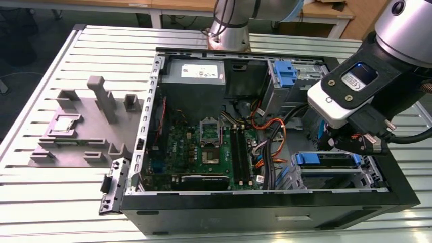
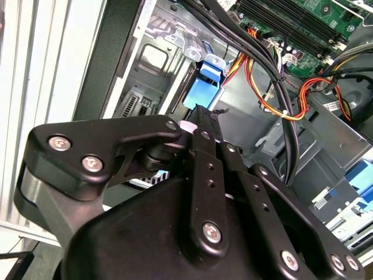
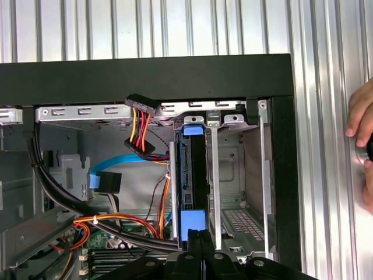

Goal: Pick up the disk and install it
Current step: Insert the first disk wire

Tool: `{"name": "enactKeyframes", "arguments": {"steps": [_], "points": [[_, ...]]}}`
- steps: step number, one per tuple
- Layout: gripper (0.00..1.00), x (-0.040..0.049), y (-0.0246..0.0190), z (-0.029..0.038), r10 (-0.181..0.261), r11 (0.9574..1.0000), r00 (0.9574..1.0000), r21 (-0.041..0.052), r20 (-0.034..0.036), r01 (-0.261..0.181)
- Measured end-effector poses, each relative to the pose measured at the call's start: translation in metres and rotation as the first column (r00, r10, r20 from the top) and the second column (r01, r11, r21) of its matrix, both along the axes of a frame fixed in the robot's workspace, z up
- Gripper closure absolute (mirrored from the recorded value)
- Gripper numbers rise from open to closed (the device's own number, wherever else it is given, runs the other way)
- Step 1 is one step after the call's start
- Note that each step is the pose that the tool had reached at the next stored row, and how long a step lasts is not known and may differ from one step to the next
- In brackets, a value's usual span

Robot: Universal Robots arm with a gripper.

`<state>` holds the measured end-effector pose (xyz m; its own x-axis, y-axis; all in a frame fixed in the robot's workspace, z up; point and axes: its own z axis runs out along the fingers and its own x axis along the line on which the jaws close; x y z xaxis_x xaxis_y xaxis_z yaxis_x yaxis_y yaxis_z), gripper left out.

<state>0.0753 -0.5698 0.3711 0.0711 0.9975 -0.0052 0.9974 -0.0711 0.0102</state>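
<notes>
Claw [image 3: 201, 234] is pinched all the way closed, fingers flat against each other, with the tips butted up to the blue bracket [image 3: 192, 223] on the near end of the disk [image 3: 194, 175]. Nothing looks clamped between them. My read is that it's working as a pusher here, nudging the disk home rather than carrying it.

The disk stands on edge in its slot straight ahead of the tips, tucked in the corner of the case [image 3: 145, 76]. On edge makes sense, since that's how the rails run. It looks mostly in, but I can't tell if it's latched.

To one side of the claw, toward the case wall, there's an empty slot [image 3: 239, 175]. On the other side hang the power plug [image 3: 141, 107] and a blue cable [image 3: 108, 172], neither plugged into the disk as far as I can see. Probably parked there to keep the slot free.

A person's hand [image 3: 361, 134] rests on the bench [image 3: 326, 116] past the case wall, well clear of the claw.

Counts:
- One claw.
- One disk.
- One hand.
- One blue cable.
- Two slots: one filled, one empty.
- Two blue brackets in the exterior view: the one on the disk by the claw, and a release latch on the other drive bay, well away from it, near the power supply [image 1: 196, 71].
</notes>
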Motion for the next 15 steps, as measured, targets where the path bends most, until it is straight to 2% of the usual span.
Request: {"name": "enactKeyframes", "arguments": {"steps": [15], "points": [[0.90, 0.0000, 0.0000, 0.0010, 0.010, 1.0000, 1.0000, 0.0000, 0.0000, -0.010]]}}
